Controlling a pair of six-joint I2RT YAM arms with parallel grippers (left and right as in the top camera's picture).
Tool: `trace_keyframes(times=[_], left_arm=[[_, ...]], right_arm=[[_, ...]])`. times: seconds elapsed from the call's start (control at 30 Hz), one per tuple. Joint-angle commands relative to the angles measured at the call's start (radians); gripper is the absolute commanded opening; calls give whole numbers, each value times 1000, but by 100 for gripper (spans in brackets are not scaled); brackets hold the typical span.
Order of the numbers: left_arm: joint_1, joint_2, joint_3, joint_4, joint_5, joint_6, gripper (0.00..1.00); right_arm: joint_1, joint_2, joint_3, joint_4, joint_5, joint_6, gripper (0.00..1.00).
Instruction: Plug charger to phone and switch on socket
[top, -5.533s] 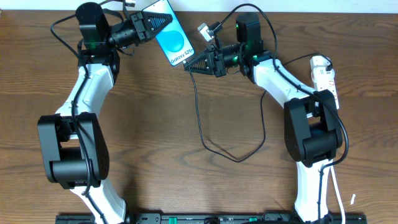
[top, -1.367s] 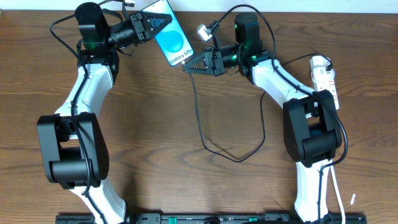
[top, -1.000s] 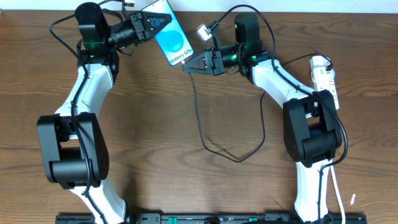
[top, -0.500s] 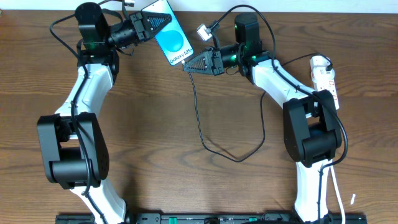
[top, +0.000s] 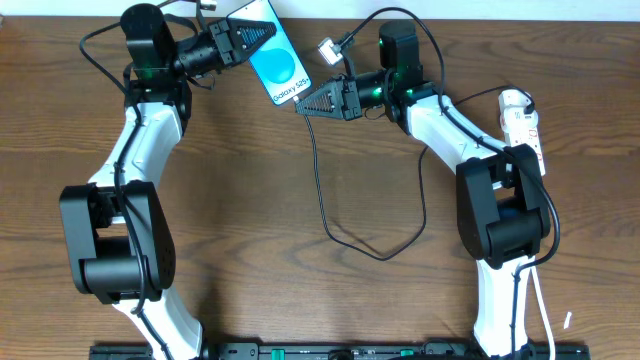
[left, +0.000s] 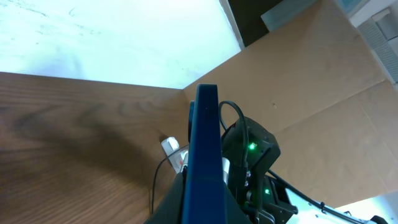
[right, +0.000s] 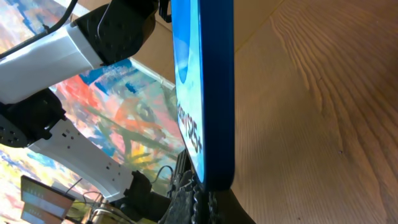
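The phone (top: 278, 62), blue screen up, is held tilted above the far table edge with my left gripper (top: 262, 38) shut on its upper part. In the left wrist view the phone (left: 203, 143) shows edge-on between the fingers. My right gripper (top: 300, 107) is shut on the plug end of the charger (top: 322, 190), right at the phone's lower end. The phone's end (right: 217, 112) sits against the right gripper (right: 208, 202). The plug itself is hidden, so I cannot tell whether it is seated. The black cable loops down the table. The white socket (top: 521, 118) lies at the far right.
The right arm's elbow (top: 500, 215) stands close to the socket. Both arm bases stand at the near edge. A pale wall (top: 450, 8) borders the table's far side, just behind the phone.
The right gripper has turned slightly at the phone's lower end. The left arm and the phone have not moved.
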Motion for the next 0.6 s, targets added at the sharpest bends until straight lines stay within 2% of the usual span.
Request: trace_keyframes(times=[0.0, 0.57], left_arm=[[-10, -36, 14, 7, 36, 29, 8], [-10, -36, 14, 7, 36, 50, 7]], right_arm=[[-11, -32, 0, 6, 10, 10, 1], [-15, -32, 0, 6, -13, 10, 1]])
